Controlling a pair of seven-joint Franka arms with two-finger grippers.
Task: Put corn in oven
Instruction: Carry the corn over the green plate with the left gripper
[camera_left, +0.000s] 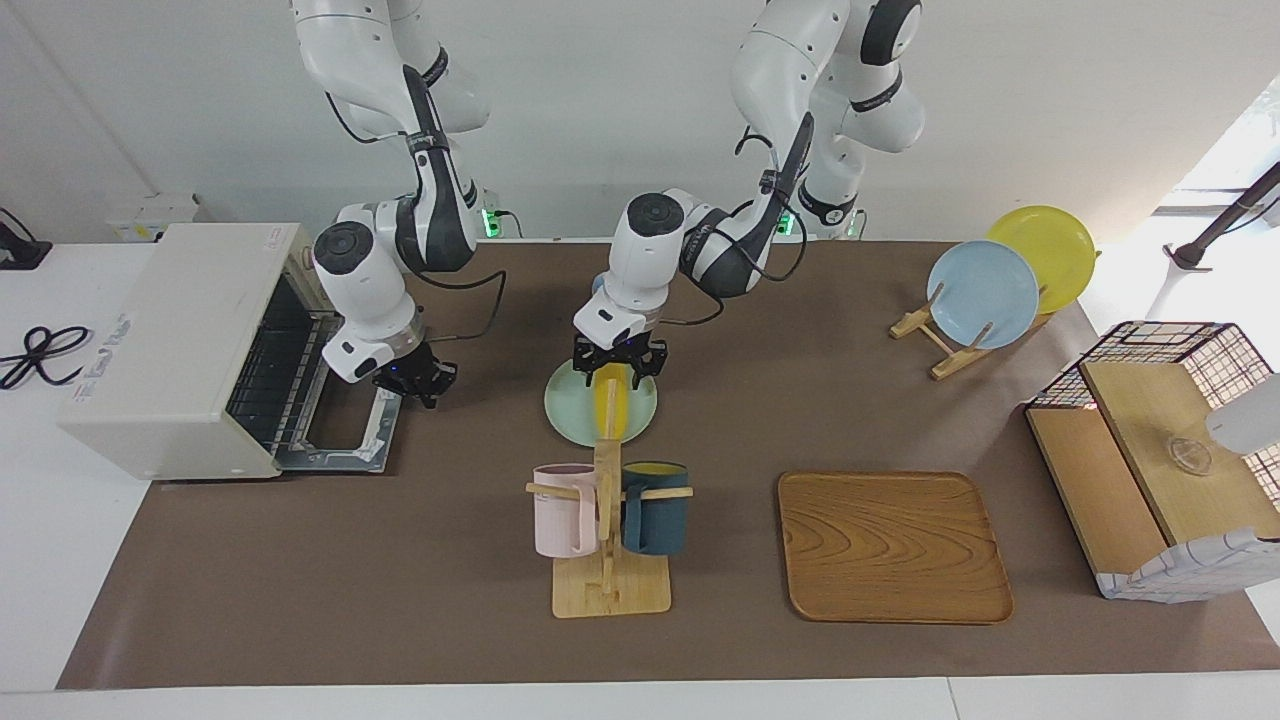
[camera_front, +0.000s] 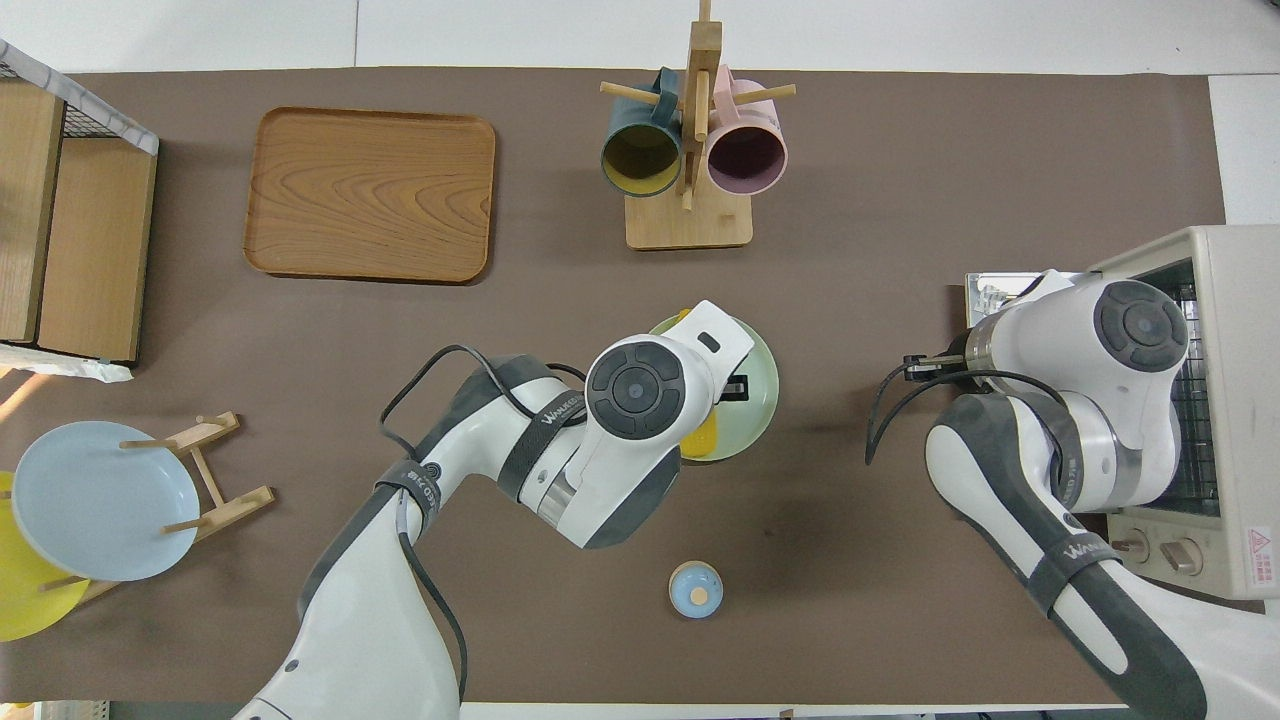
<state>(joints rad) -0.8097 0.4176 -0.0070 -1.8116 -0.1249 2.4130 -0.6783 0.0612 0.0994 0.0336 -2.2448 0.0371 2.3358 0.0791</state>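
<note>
Nearer the robots than the mug rack (camera_left: 608, 530), the left gripper (camera_left: 618, 368) hovers open over the corn (camera_left: 609, 408) on the green plate (camera_left: 570, 412); the right gripper (camera_left: 415, 383), finger state unclear, waits at the oven (camera_left: 190, 350)'s open door (camera_left: 345, 440).

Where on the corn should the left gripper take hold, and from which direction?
From straight above, across the middle of the corn: it lies flat on the green plate, so its rounded sides are free. The left gripper is over it.
</note>
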